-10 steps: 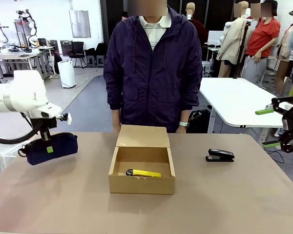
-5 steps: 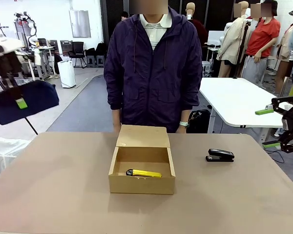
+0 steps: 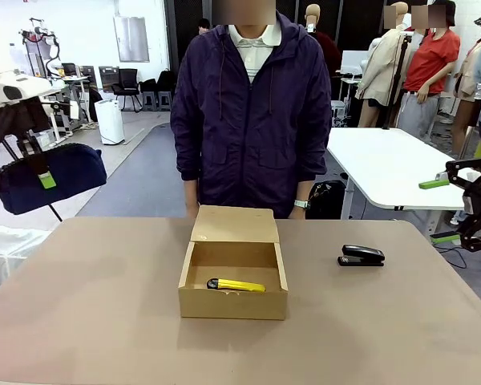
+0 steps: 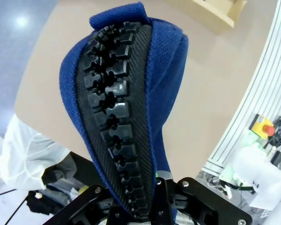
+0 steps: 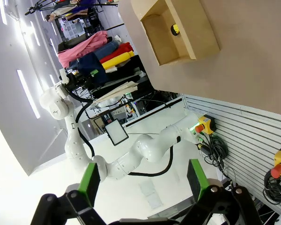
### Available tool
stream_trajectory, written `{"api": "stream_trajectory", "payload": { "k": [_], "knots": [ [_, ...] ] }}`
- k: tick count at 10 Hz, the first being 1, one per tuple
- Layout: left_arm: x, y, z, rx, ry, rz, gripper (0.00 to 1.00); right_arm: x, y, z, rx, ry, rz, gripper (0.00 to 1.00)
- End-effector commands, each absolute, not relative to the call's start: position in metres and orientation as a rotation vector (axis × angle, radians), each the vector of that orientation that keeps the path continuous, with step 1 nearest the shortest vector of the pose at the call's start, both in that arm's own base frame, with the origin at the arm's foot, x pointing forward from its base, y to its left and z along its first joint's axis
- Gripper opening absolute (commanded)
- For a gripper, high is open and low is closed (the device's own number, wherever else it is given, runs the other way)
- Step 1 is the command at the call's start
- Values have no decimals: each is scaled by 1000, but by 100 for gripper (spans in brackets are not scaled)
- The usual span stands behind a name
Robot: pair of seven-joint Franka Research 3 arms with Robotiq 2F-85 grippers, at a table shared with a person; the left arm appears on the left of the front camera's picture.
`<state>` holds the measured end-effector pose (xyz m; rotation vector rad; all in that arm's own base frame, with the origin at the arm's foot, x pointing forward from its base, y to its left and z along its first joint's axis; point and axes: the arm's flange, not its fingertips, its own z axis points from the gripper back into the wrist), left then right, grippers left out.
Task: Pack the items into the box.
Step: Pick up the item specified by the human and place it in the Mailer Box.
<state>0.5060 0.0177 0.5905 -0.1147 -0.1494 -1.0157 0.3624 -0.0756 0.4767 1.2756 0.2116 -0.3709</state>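
Pouch [image 3: 74, 172] is off the surface [image 3: 104, 321] now, high and far left of the box [image 3: 232, 305], nudged back toward it since the last frame, long axis near level, left fingers [image 3: 46, 180] clamped mid-pouch and mostly hidden; knife [image 3: 236, 285] lies crosswise inside the box; right fingers [image 3: 433, 184] far right, wide, empty.

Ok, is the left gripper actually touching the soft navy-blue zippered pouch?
Touching. In the left wrist view the left gripper is shut on the navy-blue pouch along its zippered edge, with no gap between them.
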Motion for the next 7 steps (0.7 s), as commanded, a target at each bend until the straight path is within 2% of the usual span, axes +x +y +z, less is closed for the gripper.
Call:
{"api": "stream_trajectory", "payload": {
  "k": [1,2,3,7],
  "knots": [
    [497,-32,588,-78,-106,-1066,0,363,-77,481,1270,217,-367,100],
    [490,-94,577,-160,-127,-1218,0,363,-77,481,1270,217,-367,100],
    [484,-147,562,-138,-71,-1287,0,363,-77,481,1270,217,-367,100],
    [458,-315,533,-142,5,-1643,0,363,-77,481,1270,217,-367,100]
  ]
}}
